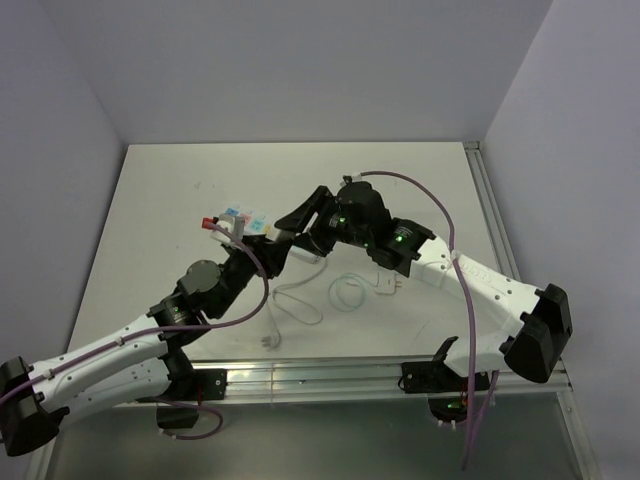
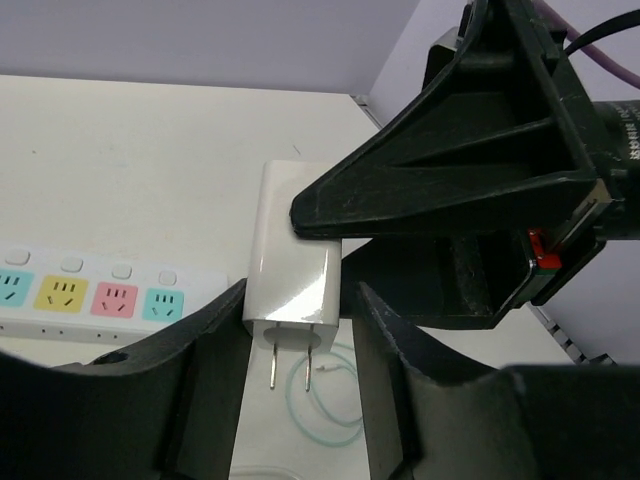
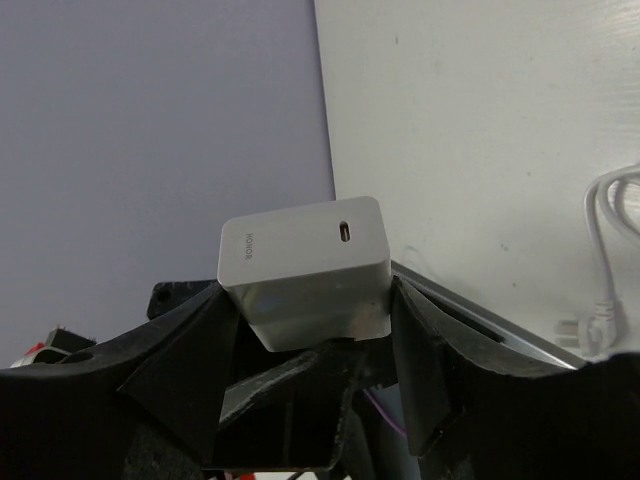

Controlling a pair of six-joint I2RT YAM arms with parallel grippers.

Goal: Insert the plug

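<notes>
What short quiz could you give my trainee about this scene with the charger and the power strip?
1. True or false: the white charger is already seated in the power strip.
2. The charger's prongs are: A exposed, B inside a socket, C bent flat.
3. In the left wrist view, what colour is the socket just right of the yellow socket?
Key: 1 false; 2 A; 3 the pink socket.
</notes>
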